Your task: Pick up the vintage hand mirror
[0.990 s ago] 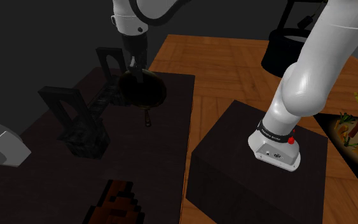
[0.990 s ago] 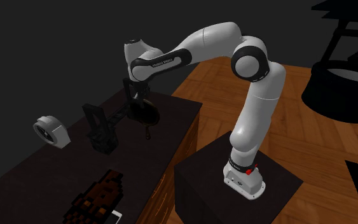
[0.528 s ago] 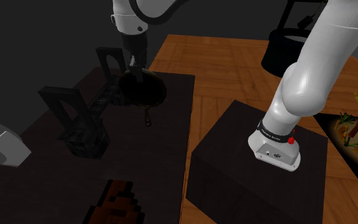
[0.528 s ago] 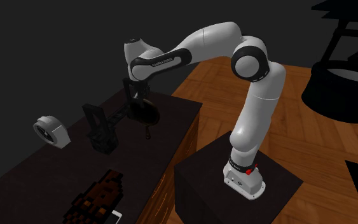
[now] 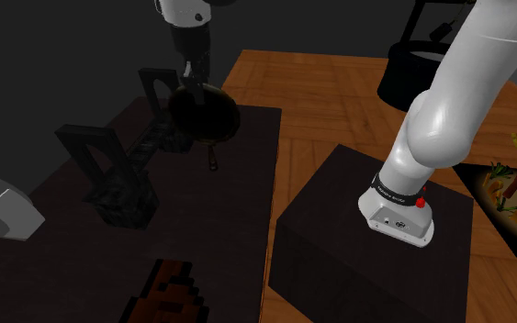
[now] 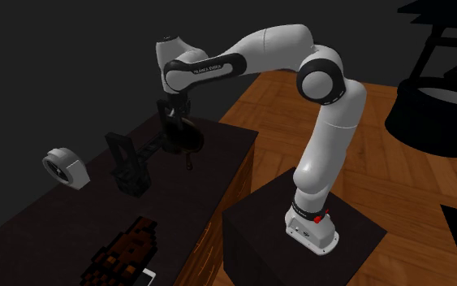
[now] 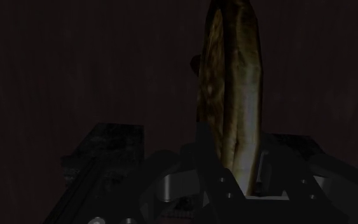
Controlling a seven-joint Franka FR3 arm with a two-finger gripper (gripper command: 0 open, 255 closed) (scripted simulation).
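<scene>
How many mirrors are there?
1. The hand mirror is clasped by its rim in the gripper, over the far end of the dark table. The dim corners might hide another.

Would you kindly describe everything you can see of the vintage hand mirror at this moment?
The hand mirror is a dark round disc with a short, slim handle ending in a small knob. Seen edge-on in the wrist view, its rim looks like tarnished, brassy metal. It hangs roughly upright, handle pointing down, over the dark table. The black hand is shut on its upper rim. Whether the handle's tip touches the table cannot be told.
</scene>
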